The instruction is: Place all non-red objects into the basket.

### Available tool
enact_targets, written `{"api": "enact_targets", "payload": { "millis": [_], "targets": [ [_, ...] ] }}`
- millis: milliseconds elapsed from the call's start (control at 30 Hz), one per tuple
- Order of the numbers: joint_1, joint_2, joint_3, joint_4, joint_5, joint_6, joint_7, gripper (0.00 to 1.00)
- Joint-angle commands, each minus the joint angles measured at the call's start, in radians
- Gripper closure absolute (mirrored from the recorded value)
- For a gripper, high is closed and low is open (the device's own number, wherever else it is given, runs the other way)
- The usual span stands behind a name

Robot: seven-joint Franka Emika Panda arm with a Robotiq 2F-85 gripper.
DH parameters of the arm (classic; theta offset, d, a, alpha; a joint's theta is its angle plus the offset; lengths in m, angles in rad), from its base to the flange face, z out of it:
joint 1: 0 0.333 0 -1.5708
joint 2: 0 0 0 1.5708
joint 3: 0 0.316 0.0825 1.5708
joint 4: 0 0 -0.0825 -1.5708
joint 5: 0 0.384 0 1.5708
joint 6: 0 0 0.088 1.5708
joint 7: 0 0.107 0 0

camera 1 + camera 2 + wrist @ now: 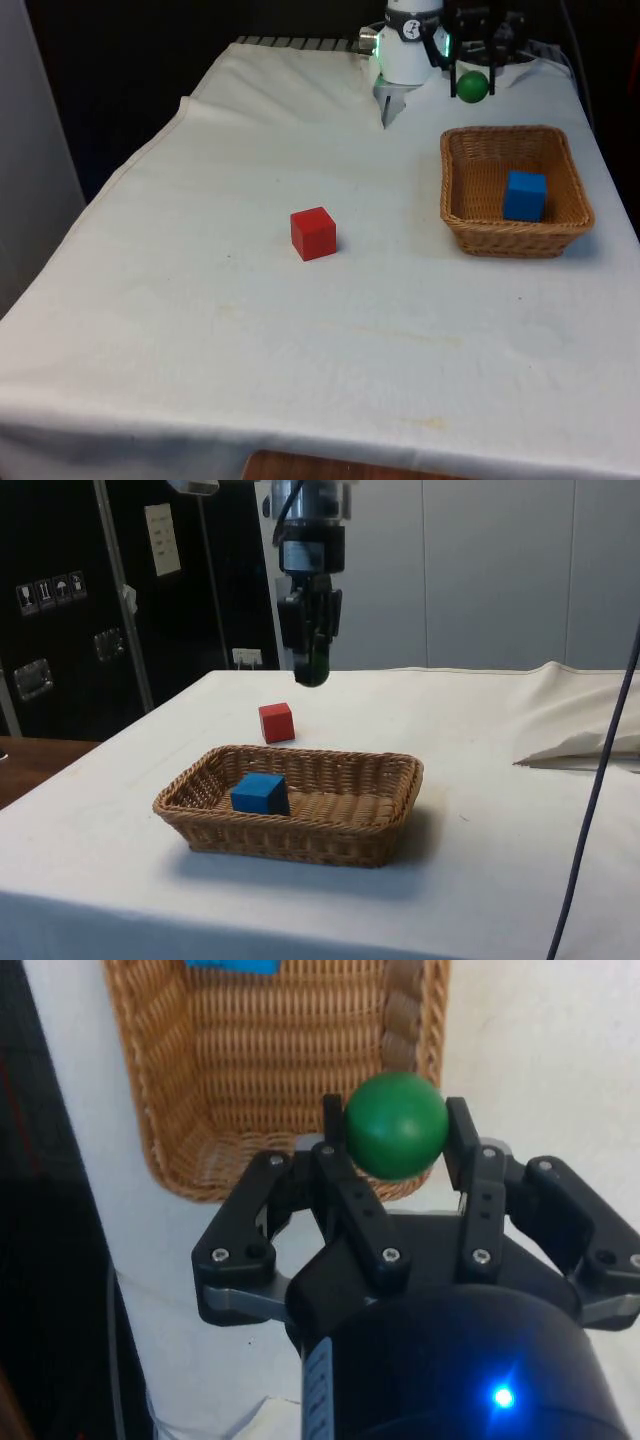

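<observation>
Pincer [396,1130] clamped on green ball [396,1125], held in the air beyond the basket's far end. Front view, left to right: red cube [314,233] on the cloth [200,330]; wicker basket [480,232] containing blue cube [525,195].

A robotics lab or test room, not a home. The table [480,740] beneath the claw [312,670] wears a plain white cloth; behind it stand dark cabinets [60,610] with small labels and metal latches, pale wall panels [500,570] alongside, and a cable [600,780] hanging nearer the camera.
</observation>
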Motion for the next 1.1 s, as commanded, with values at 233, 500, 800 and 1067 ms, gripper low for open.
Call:
{"api": "enact_targets", "payload": {
  "millis": [233, 500, 800, 1067],
  "targets": [
    [0.005, 0.009, 0.063, -0.012, -0.008, 0.021, 0.059, 1.0],
    [0.004, 0.066, 0.115, -0.004, -0.003, 0.064, 0.087, 1.0],
    [0.005, 0.158, 0.138, 0.01, 0.008, 0.135, 0.083, 1.0],
    [0.004, 0.233, 0.156, 0.006, 0.015, 0.206, 0.074, 1.0]
  ]
}}
